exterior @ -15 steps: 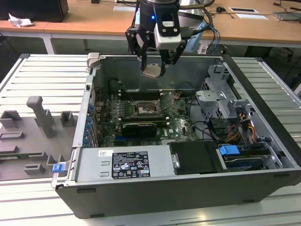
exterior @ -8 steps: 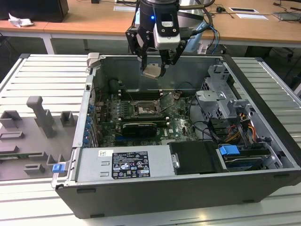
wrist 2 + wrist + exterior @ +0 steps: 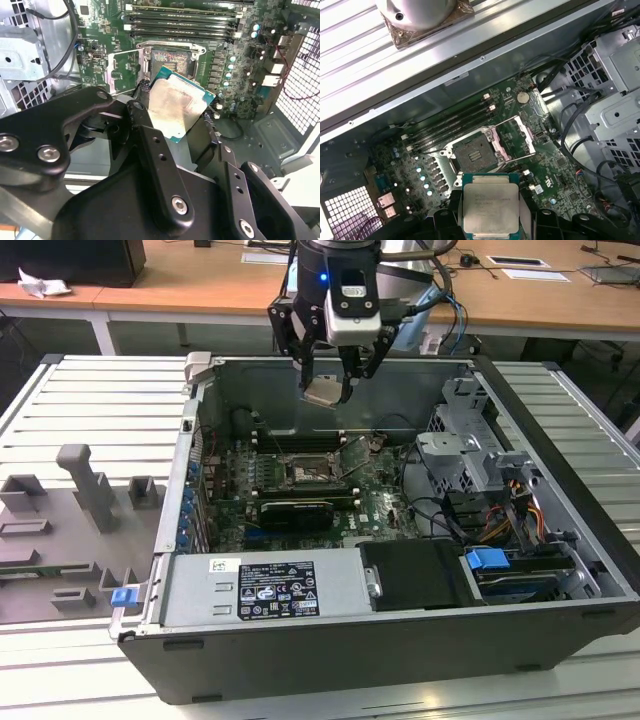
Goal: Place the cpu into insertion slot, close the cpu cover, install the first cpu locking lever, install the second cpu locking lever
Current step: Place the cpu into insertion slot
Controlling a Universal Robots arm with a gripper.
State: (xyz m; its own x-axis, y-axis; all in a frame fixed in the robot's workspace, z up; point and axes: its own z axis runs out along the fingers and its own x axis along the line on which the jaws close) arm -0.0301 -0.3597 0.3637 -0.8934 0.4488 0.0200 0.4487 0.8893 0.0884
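Bench [image 3: 90, 390] slats of ribbed metal carry the open computer case [image 3: 400, 640], which lies on its side, apparently so that the green motherboard [image 3: 385, 502] faces up toward the arm. On the board, the insertion slot [image 3: 472, 152] is bare, with its dark square bed exposed. The cpu cover [image 3: 527, 136] stands folded back just beside it, which looks meant to leave the way in free. The jaws are clamped on the cpu [image 3: 490, 207], pressing two opposite edges with its dull metal top facing up, probably to leave the underside free for seating. In the exterior view the cpu [image 3: 325, 392] hangs between the jaws high over the case, well apart from the slot [image 3: 305, 473] and not yet in it.
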